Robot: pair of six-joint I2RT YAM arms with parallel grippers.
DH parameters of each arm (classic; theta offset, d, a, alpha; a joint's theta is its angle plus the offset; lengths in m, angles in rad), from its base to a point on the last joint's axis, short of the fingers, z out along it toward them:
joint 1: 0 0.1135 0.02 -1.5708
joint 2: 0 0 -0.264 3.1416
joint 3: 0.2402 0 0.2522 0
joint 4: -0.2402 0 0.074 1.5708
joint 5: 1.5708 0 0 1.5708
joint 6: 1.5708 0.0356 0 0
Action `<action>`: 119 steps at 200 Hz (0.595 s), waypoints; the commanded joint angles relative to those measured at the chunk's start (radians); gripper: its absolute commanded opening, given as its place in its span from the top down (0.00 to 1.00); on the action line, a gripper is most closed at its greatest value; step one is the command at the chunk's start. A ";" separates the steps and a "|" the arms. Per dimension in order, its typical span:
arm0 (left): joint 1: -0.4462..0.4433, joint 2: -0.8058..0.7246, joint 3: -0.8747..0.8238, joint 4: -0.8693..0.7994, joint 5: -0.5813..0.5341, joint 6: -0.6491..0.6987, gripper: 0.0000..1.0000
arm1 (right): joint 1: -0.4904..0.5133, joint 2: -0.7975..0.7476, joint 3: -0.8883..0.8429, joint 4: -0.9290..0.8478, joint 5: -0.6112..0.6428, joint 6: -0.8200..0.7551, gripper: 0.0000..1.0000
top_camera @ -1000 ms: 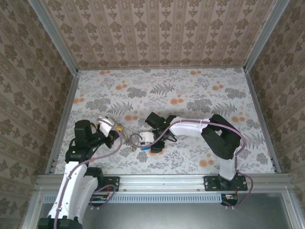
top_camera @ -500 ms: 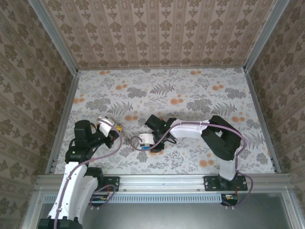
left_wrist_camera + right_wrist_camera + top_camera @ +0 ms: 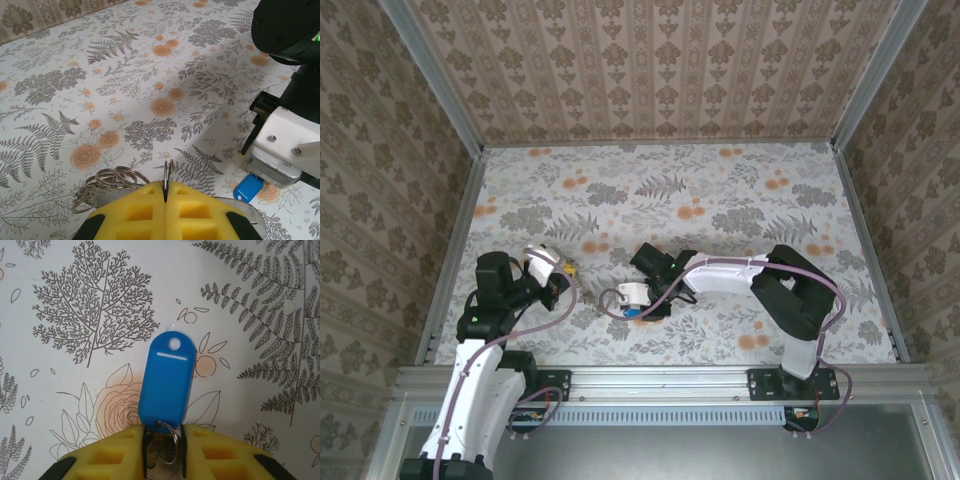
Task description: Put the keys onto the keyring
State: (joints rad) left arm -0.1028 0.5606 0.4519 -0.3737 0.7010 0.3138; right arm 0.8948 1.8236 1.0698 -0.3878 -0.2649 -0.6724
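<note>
An oblong bright-blue plastic key tag [image 3: 166, 380] lies flat on the fern-and-flower printed table cover [image 3: 740, 200], directly in front of the right gripper [image 3: 163, 434]. The tag's holed end points away from that gripper, and its other end reaches in between the gripper's yellow foam pads [image 3: 205, 440]. A small silvery split ring [image 3: 169, 442] threaded through that near end sits in the narrow gap of the jaws. The pads stand close on both sides of it, but it cannot be told whether they actually pinch it. From above, the left gripper [image 3: 165, 189] sits to the left of the right gripper, near it but apart. Its own yellow pads are pressed tight together on a thin silvery metal keyring [image 3: 167, 172], which stands on edge out of the seam between them. A bunch of overlapping silvery rings [image 3: 112, 178] rests against the left gripper's pad on the side away from the right gripper. In the left wrist view, the blue tag pokes out on the table cover from beneath the right gripper's white body.
</note>
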 commanded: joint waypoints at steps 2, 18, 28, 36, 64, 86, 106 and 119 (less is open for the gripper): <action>0.005 -0.014 0.011 0.003 0.011 -0.015 1.00 | -0.013 -0.039 -0.029 -0.006 0.004 0.007 0.78; 0.005 -0.014 0.011 0.003 0.010 -0.015 1.00 | -0.017 -0.049 -0.042 0.002 -0.005 0.002 0.81; 0.005 -0.014 0.011 0.004 0.009 -0.015 1.00 | -0.021 -0.057 -0.048 0.005 -0.008 0.000 0.85; 0.005 -0.014 0.012 0.002 0.009 -0.015 1.00 | -0.023 -0.062 -0.053 0.012 -0.007 0.000 0.85; 0.004 -0.014 0.011 0.002 0.010 -0.015 1.00 | -0.028 -0.075 -0.064 0.021 -0.015 -0.004 0.85; 0.005 -0.015 0.013 0.001 0.009 -0.014 1.00 | -0.030 -0.077 -0.064 0.015 -0.022 -0.009 0.86; 0.005 -0.018 0.013 -0.001 0.009 -0.013 1.00 | -0.029 -0.079 -0.064 0.016 -0.025 -0.013 0.93; 0.005 -0.018 0.013 0.001 0.011 -0.013 1.00 | -0.029 -0.080 -0.069 0.021 -0.029 -0.016 0.95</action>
State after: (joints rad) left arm -0.1032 0.5606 0.4519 -0.3737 0.7010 0.3138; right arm 0.8703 1.7733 1.0191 -0.3679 -0.2687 -0.6792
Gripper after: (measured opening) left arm 0.046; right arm 0.070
